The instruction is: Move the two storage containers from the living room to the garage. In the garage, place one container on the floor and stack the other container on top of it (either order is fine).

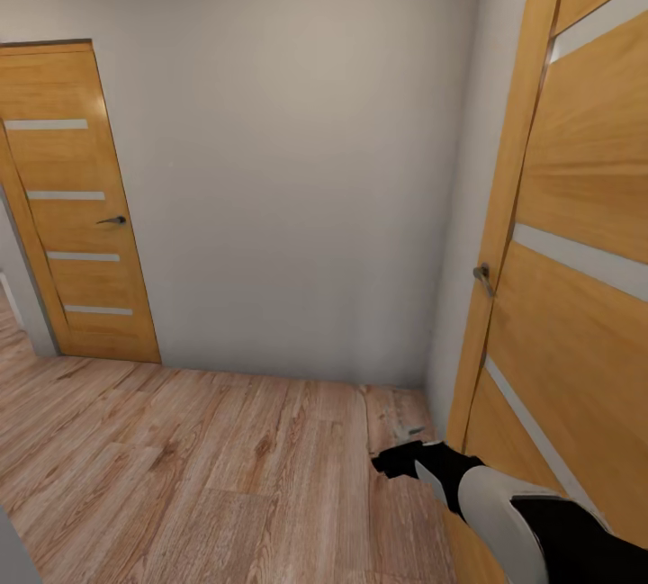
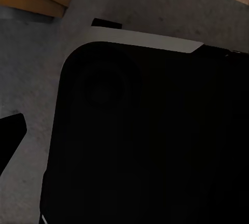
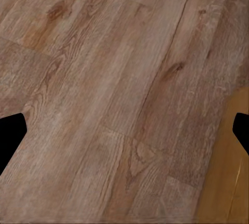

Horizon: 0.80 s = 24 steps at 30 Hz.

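Head view: two wooden doors (image 1: pixel 76 206), grey wall (image 1: pixel 288 161). Right wrist: right tool (image 3: pixel 124 130) spread wide, empty, above plank floor (image 3: pixel 104 79). Left tool's state unclear.

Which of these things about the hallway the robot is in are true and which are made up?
1. Two wooden doors show, one far left, one close on the right. True.
2. The floor is dark grey concrete. False: it is light wood planks.
3. The right claw carries an orange bin. False: its fingers are apart with nothing between them.
4. The wall between the doors is plain. True.
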Tool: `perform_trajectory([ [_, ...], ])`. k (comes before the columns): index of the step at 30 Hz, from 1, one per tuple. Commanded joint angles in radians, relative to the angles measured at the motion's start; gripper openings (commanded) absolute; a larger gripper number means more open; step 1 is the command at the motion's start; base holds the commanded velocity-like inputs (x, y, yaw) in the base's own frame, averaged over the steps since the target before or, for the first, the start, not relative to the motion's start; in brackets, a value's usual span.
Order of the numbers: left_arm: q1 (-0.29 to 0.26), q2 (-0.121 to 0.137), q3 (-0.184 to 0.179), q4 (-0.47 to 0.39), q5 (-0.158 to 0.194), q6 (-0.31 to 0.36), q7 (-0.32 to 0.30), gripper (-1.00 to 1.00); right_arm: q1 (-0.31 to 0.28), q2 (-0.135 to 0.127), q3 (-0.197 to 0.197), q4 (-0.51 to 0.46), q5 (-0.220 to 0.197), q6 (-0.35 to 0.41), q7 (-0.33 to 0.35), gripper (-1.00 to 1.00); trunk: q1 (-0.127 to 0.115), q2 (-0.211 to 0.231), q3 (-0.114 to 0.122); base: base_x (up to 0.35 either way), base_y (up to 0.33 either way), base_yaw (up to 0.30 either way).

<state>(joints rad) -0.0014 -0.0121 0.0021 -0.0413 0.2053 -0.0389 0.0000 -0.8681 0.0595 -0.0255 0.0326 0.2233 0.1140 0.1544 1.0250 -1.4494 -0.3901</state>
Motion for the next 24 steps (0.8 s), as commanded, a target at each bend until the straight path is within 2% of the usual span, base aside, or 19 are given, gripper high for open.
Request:
perform_trajectory([
  [1, 0.000, 0.000, 0.000, 0.000, 0.006, -0.002, 0.000, 1.00, 0.033, -0.011, -0.004, 0.000, 0.008, 0.000, 0.001, 1.00, 0.000, -0.001, -0.001, 0.000, 0.000, 0.000],
  [2, 0.000, 0.000, 0.000, 0.000, 0.006, -0.002, 0.000, 1.00, 0.052, -0.016, -0.004, 0.000, 0.008, -0.001, 0.001, 1.00, 0.000, -0.001, -0.001, 0.000, 0.000, 0.000],
  [3, 0.000, 0.000, -0.001, 0.000, 0.006, -0.002, 0.000, 1.00, 0.114, -0.026, -0.004, 0.000, 0.008, -0.006, 0.001, 1.00, 0.000, -0.001, -0.001, 0.000, 0.000, 0.000],
  [6, 0.000, 0.000, 0.000, 0.000, 0.006, -0.002, -0.001, 1.00, 0.200, -0.045, -0.004, 0.000, 0.008, -0.012, 0.000, 1.00, 0.000, -0.001, -0.001, 0.000, 0.000, 0.000],
  [9, 0.000, 0.000, 0.000, 0.000, 0.006, -0.002, -0.001, 1.00, 0.260, -0.059, -0.004, 0.000, 0.007, -0.019, -0.001, 1.00, 0.000, -0.001, -0.001, 0.000, 0.000, 0.000],
  [16, 0.000, 0.000, 0.001, 0.000, 0.006, -0.002, -0.001, 1.00, 0.424, -0.101, -0.005, 0.001, 0.007, -0.088, -0.001, 1.00, 0.000, -0.001, -0.001, 0.000, 0.000, 0.000],
  [24, 0.000, -0.001, 0.001, 0.000, 0.006, -0.002, 0.000, 1.00, 0.630, -0.122, -0.006, 0.001, 0.006, -0.236, -0.007, 1.00, 0.000, -0.001, -0.001, 0.000, 0.000, 0.000],
])
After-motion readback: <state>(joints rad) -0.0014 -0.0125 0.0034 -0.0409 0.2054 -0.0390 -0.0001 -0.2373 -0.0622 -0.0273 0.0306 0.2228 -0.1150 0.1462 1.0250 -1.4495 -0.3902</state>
